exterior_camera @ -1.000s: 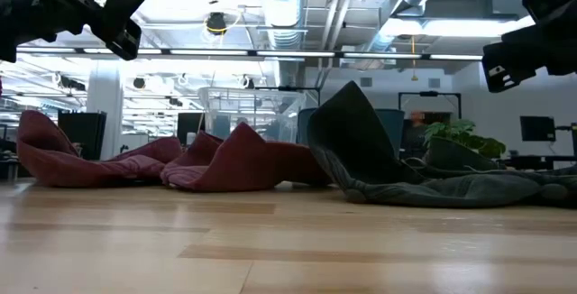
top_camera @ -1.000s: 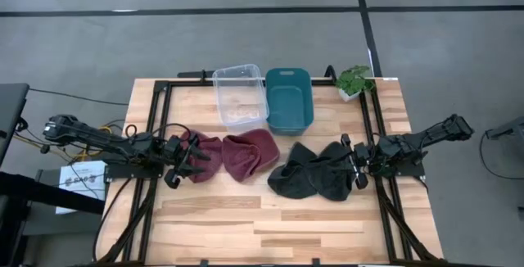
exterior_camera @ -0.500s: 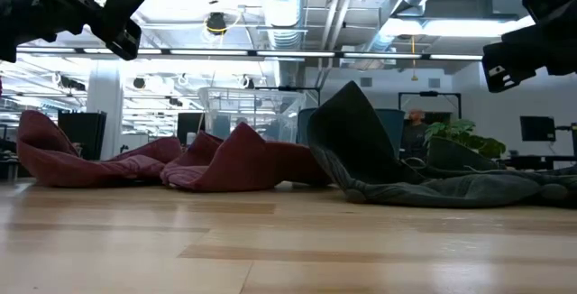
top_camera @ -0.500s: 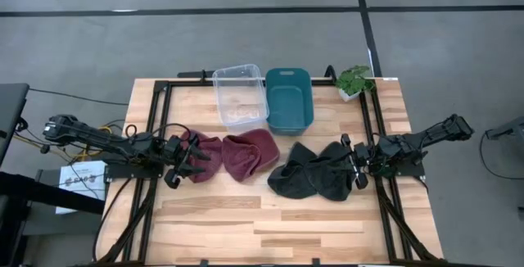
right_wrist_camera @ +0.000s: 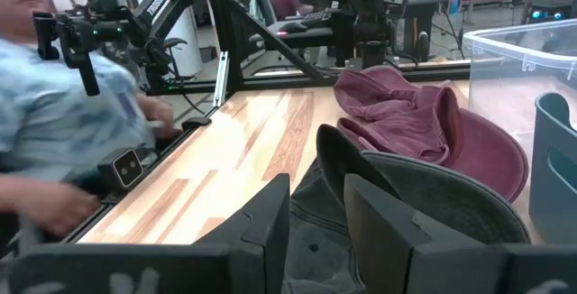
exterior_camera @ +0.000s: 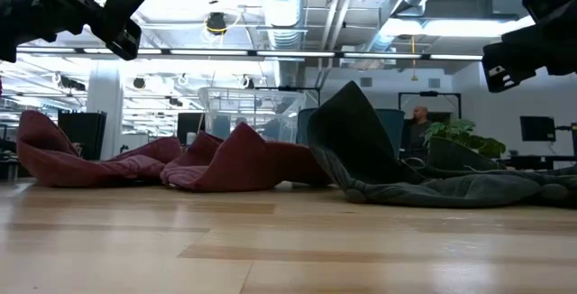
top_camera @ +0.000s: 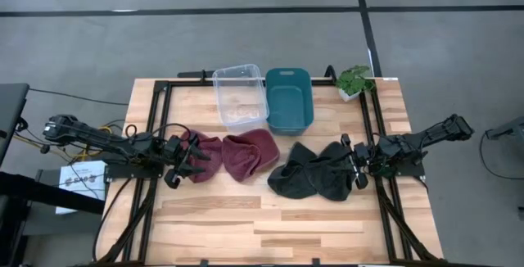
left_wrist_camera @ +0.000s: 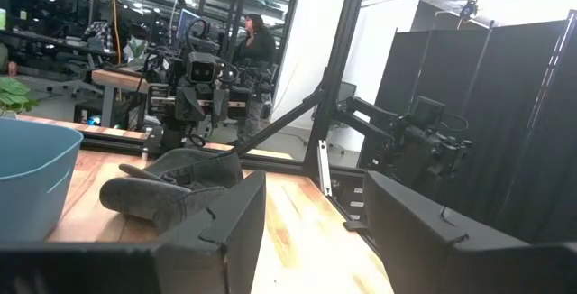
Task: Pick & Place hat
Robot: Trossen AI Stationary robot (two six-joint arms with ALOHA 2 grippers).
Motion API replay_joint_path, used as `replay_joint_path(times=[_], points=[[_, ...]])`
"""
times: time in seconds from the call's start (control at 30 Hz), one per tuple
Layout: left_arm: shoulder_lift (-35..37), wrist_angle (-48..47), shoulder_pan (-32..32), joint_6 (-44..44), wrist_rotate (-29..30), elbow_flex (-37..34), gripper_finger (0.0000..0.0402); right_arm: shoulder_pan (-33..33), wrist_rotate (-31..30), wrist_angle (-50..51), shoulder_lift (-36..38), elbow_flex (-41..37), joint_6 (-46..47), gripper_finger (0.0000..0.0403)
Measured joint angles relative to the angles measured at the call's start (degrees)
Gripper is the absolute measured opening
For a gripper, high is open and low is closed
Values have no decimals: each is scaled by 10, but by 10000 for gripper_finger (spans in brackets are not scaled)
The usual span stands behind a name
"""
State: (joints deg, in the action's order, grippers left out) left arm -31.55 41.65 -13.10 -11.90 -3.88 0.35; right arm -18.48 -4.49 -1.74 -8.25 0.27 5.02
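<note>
Two crumpled maroon fabric hats (top_camera: 233,154) lie on the wooden desk (top_camera: 270,226) just below the clear plastic bin (top_camera: 241,95); the left gripper (top_camera: 190,159), fingers apart, hovers at their edge. Beside them, two dark grey hats (top_camera: 313,174) lie below the teal bin (top_camera: 289,99), with the right gripper (top_camera: 358,165), fingers parted, at their edge.

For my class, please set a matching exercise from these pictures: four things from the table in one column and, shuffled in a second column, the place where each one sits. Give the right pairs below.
Things:
1. maroon hats
2. dark grey hats
3. clear bin
4. potted plant

Places:
A. at the table's far right corner
B. by the left gripper, on the left half
C. just left of the teal bin
D. by the right gripper, on the right half

Pairs: 1-B, 2-D, 3-C, 4-A
</note>
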Motion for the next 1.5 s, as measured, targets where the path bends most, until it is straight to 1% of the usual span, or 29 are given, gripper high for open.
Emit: replay_joint_path(times=[0.83, 0.93, 1.07, 1.17, 1.33, 1.5], points=[[0, 4, 0, 0, 0, 0, 186, 0, 0, 0, 0, 0, 0, 99], [0, 15, 0, 31, 0, 0, 186, 0, 0, 0, 0, 0, 0, 99], [0, 32, 0, 50, 0, 0, 186, 12, -17, 0, 1, 3, -50, 99], [-1, 48, 0, 57, -5, 0, 186, 20, -17, -6, 1, 4, -64, 99], [-17, 50, 0, 57, -6, 0, 186, 22, -16, -4, 1, 5, -65, 99], [-58, 50, 0, 49, 5, 0, 186, 22, -16, -4, 1, 6, -65, 99]])
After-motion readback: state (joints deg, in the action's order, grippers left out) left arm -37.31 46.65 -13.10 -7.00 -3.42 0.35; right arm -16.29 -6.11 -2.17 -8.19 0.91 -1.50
